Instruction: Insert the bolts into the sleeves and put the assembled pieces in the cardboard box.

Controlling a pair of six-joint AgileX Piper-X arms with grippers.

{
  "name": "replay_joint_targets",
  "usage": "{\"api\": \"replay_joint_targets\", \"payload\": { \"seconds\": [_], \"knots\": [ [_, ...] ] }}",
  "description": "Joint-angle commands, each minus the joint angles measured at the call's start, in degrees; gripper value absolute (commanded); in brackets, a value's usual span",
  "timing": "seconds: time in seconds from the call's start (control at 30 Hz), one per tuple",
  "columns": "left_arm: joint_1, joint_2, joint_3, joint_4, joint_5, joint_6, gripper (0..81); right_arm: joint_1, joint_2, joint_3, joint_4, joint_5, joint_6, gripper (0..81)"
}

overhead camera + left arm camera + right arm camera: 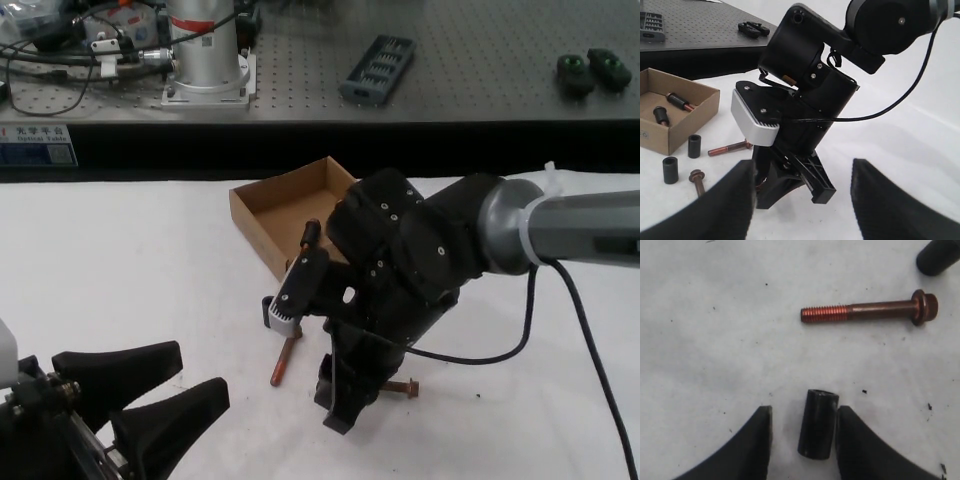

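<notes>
My right gripper (804,415) points down at the white table, open, with a black sleeve (818,424) lying between its fingers; one finger (865,450) is right against it and a gap shows on the other side. A copper bolt (870,310) lies just beyond, and another sleeve (940,257) beyond that. The cardboard box (690,122) holds two assembled pieces (679,101) (660,115). Two loose sleeves (694,146) (670,170) and two bolts (730,148) (697,181) lie beside it. My left gripper (160,395) is open and empty at the near left, facing the right gripper (795,180).
The box (290,200) stands behind the right gripper (340,412), with bolts (285,360) (400,386) on either side of it. A black cable (560,300) hangs from the right arm. A perforated bench at the back carries a silver column (205,50) and a grey tray (377,65).
</notes>
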Motion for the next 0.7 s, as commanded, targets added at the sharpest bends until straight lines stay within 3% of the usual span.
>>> {"api": "replay_joint_targets", "payload": {
  "seconds": [0.0,0.1,0.17,0.3,0.33,0.5,0.67],
  "knots": [
    [-0.2,-0.6,-0.2,-0.3,-0.4,-0.1,42.0,-0.2,1.5,-0.4,0.2,-0.6,-0.5,31.4],
    [-0.2,-0.6,-0.2,-0.3,-0.4,-0.1,42.0,-0.2,3.2,-0.4,0.4,-0.6,-0.5,31.4],
    [-0.2,-0.6,-0.2,-0.3,-0.4,-0.1,42.0,-0.2,4.1,-0.4,0.4,-0.2,-0.5,27.1],
    [-0.2,-0.6,-0.2,-0.3,-0.4,-0.1,42.0,-0.1,4.2,-0.4,0.0,2.1,-1.6,2.4],
    [-0.2,-0.6,-0.2,-0.3,-0.4,-0.1,42.0,0.0,4.0,-0.6,-0.2,3.2,-1.6,5.8],
    [-0.2,-0.6,-0.2,-0.3,-0.4,-0.1,42.0,0.0,1.9,-1.2,1.3,6.2,-1.3,5.8],
    [-0.2,-0.6,-0.2,0.1,-1.0,0.6,42.0,0.1,-4.7,-0.3,2.4,6.1,5.4,5.8]
  ]
}}
